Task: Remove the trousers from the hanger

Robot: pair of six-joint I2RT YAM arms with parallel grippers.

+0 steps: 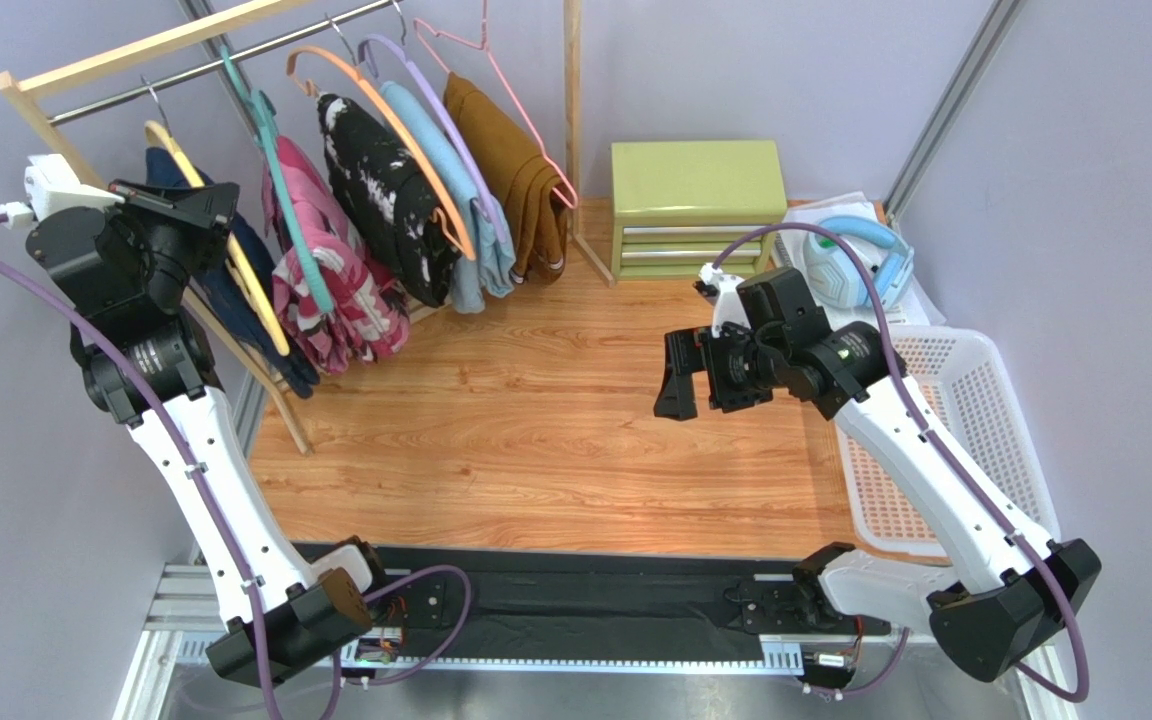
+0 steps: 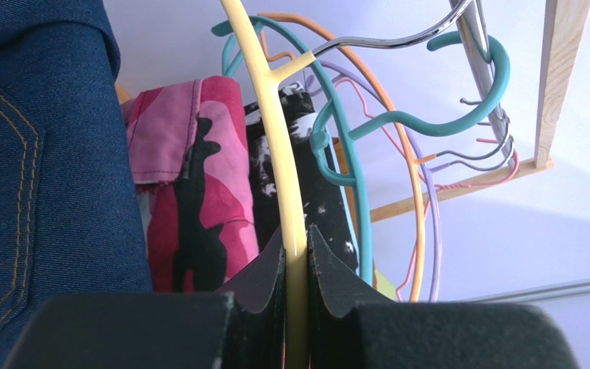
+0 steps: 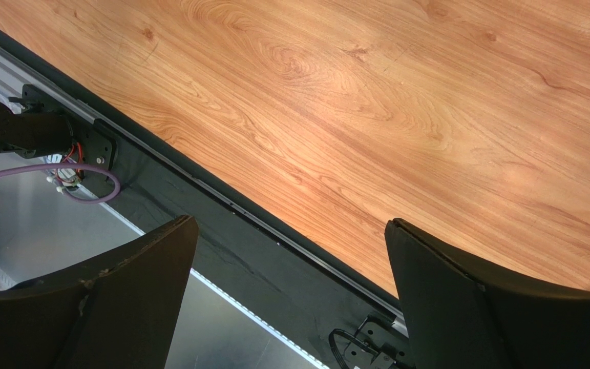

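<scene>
Left wrist view: the left gripper [image 2: 296,257] is clamped on the cream-yellow hanger [image 2: 273,131]. Its two dark, matte pads pinch the thin, smooth, round-section arm some way down from the chrome hook [image 2: 383,38]. Note the navy trousers [image 2: 44,154] just beside the pads. They are stiff-looking denim with tan topstitching and appear to be draped over this same hanger. The pink trousers [image 2: 198,177] hang next along, in a soft woven cloth blotched in white and dark red, and in the top external view they sit on the teal hanger [image 1: 279,177]. Treat the task as barely begun. Both pairs remain on their hangers and both hangers remain hooked on the rail [image 1: 222,60] at the far left of the table [image 1: 537,405], so nothing has been removed. You have secured a hold on the first hanger only. The fabric has yet to be slid or pulled free of it, and the pink pair is untouched. The right gripper [image 3: 290,231] stands with its jaws wide apart and empty, poised above the glossy wood-grain tabletop, well apart from the rack. Expect the denim to resist sliding more than the lighter pink cloth.
</scene>
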